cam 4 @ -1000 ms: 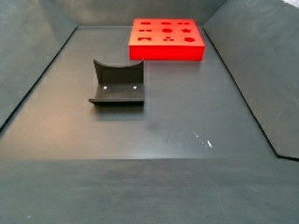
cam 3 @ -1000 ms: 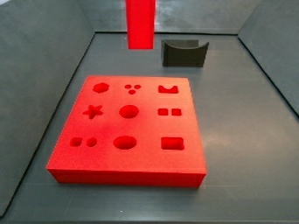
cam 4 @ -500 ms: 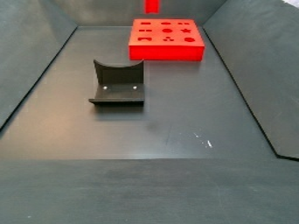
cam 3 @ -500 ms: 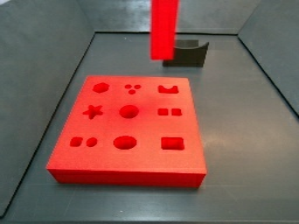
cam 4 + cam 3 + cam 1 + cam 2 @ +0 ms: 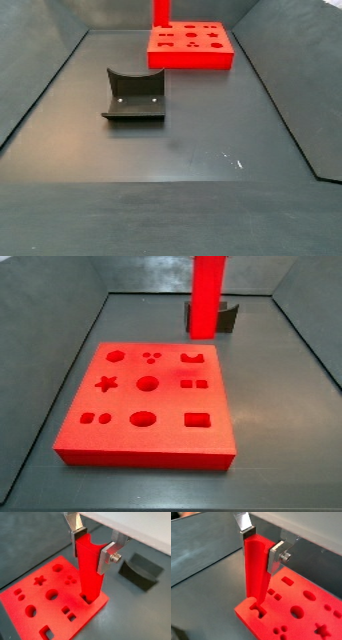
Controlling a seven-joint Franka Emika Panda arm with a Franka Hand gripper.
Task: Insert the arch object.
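Note:
The arch object is a long bright red bar that hangs upright in my gripper. The gripper also shows in a wrist view and is shut on the bar's upper end, out of frame in both side views. The bar has its lower end just over the arch-shaped hole at the edge of the flat red board. In a side view the bar ends above the board's far edge, close to the arch hole. A long stretch of it shows over the board.
The dark fixture with a curved notch stands on the grey floor away from the board. It is partly hidden behind the bar in a side view and shows in a wrist view. Sloped grey walls enclose the floor.
The bar has moved sideways along the board's far edge, from near the middle toward the arch hole, and hangs a little lower. The board and fixture have not moved.

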